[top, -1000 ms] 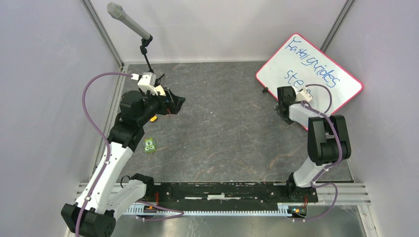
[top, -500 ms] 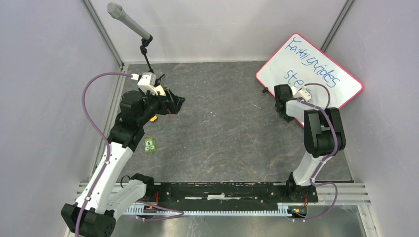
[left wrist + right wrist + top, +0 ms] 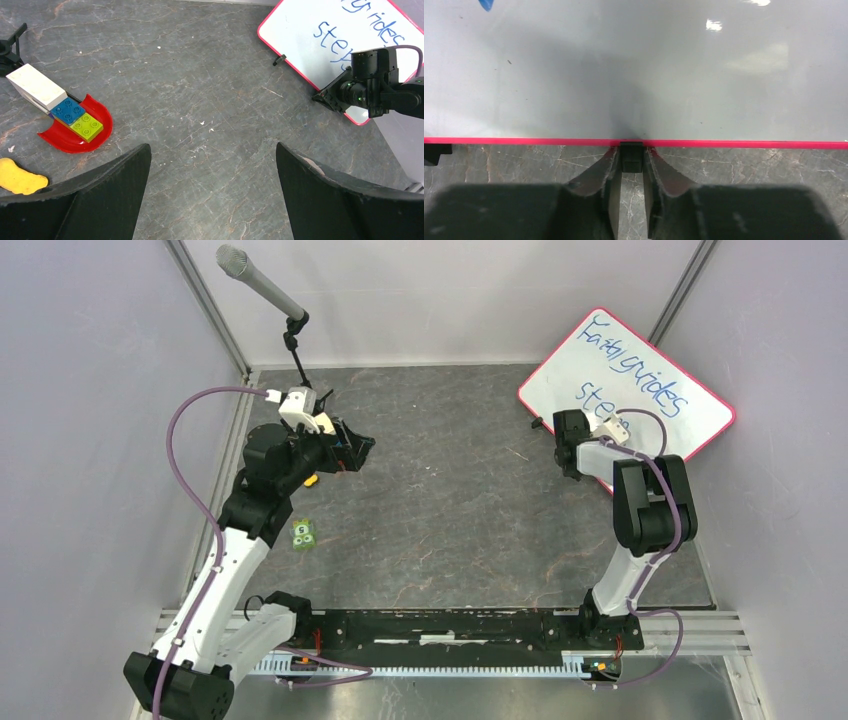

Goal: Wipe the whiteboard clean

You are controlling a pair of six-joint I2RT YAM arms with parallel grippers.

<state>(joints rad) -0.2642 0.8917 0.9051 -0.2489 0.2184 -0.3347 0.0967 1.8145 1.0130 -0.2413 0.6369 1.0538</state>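
Note:
The whiteboard [image 3: 640, 365] lies tilted at the back right, white with a pink-red frame and blue handwriting. It also shows in the left wrist view [image 3: 310, 35] and fills the upper part of the right wrist view [image 3: 634, 75]. My right gripper [image 3: 632, 150] is at its near-left edge, shut on a small black foot [image 3: 631, 157] under the frame. From above, this gripper [image 3: 566, 435] sits against the board's edge. My left gripper [image 3: 212, 150] hangs open over bare table at the left [image 3: 355, 450], holding nothing.
A microphone on a stand [image 3: 255, 282] rises at the back left. Near the left arm lie a white block [image 3: 36, 87], a red curved piece with blue and green bricks [image 3: 75, 132], a yellow piece [image 3: 17, 176] and a green card [image 3: 303, 533]. Walls enclose three sides.
My right gripper has slid a little further toward the whiteboard's edge and its jaws have closed on the black foot. The left arm has not moved.

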